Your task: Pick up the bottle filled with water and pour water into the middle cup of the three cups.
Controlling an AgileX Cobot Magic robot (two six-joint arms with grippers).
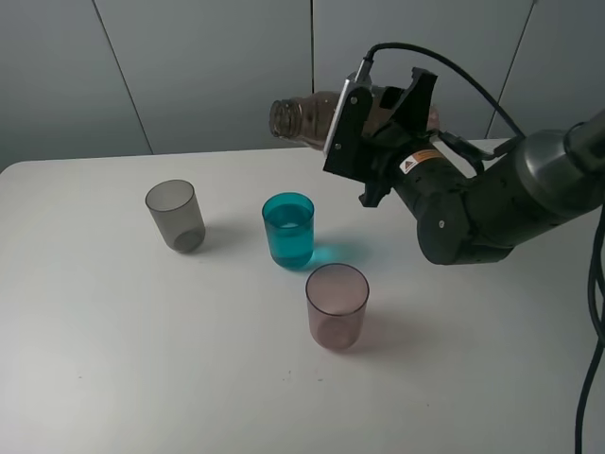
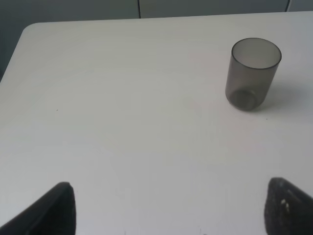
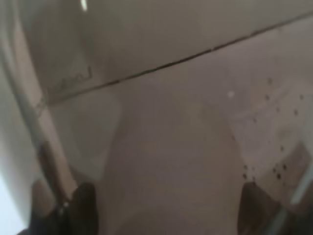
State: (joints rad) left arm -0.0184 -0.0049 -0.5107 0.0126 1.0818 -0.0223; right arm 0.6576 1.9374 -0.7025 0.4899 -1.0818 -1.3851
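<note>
Grip first: right gripper (image 1: 378, 109) is clamped tight on the bottle (image 1: 302, 115), jaws around the body. The bottle lies roughly on its side in the air, with its open neck pointing toward the left of the exterior view. In the right wrist view the bottle (image 3: 166, 147) fills nearly everything. I see smoky plastic with small droplets on the inside, and the dark fingertips (image 3: 83, 210) at the edge. I see no stream from the mouth and cannot tell how much water is left inside.

The middle cup (image 1: 288, 230) stands on the table (image 1: 95, 359), below the bottle mouth and nearer the camera. It reads deep teal most of the way up, so I judge it has water in it. The grey cup (image 1: 175, 216) sits to its left and the pink cup (image 1: 337, 305) in front and slightly right. All three are upright and apart, and the other two look dry.

Step, as I read it: this is the pour itself, probably at its late end. The next move calls for rolling the wrist back so the neck comes up, with the mouth held over the teal cup until any drip stops. After that the bottle goes down on bare table, clear of the cups.

Left gripper (image 2: 171, 215) is idle with its fingers spread wide and nothing between them. It hangs over the table with the grey cup (image 2: 253, 73) ahead of it.

Writing: there is a small yellow warning sticker (image 1: 408, 163) on the right arm's wrist, with text too small to read. I find faint lettering on the bottle, but no brand or label on the cups.
</note>
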